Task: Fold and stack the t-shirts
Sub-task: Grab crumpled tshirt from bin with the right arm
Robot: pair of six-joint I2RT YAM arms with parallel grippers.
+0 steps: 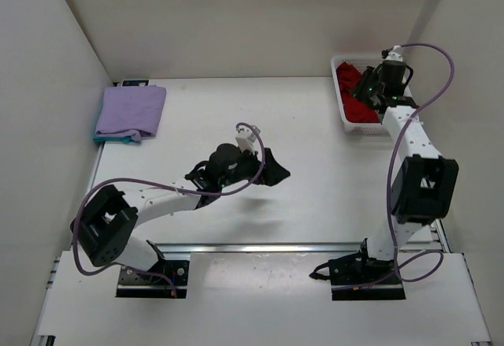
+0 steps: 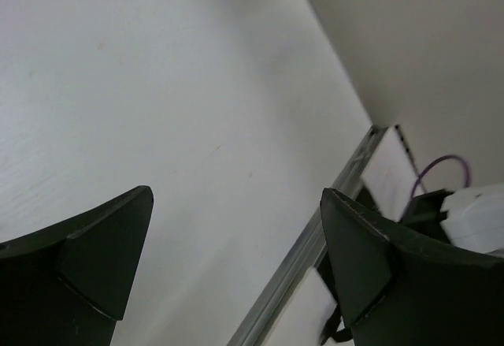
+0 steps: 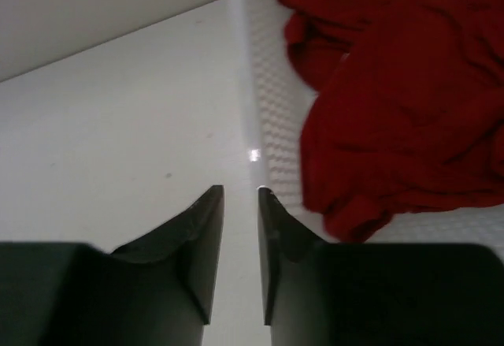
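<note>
Above basket rim (image 3: 240, 62), right tool (image 3: 240, 196) hovers nearly closed.

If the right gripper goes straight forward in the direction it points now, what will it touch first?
Most likely the near white wall of the basket, which lines up with the narrow gap of the right gripper. The red t-shirt lies just right of that line; depth is uncertain.

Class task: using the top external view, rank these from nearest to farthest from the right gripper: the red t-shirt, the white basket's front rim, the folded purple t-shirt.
From the right gripper:
1. red t-shirt, directly beneath it in the basket.
2. white basket's front rim, just toward the arm bases.
3. folded purple t-shirt, far across at the table's left edge.
</note>
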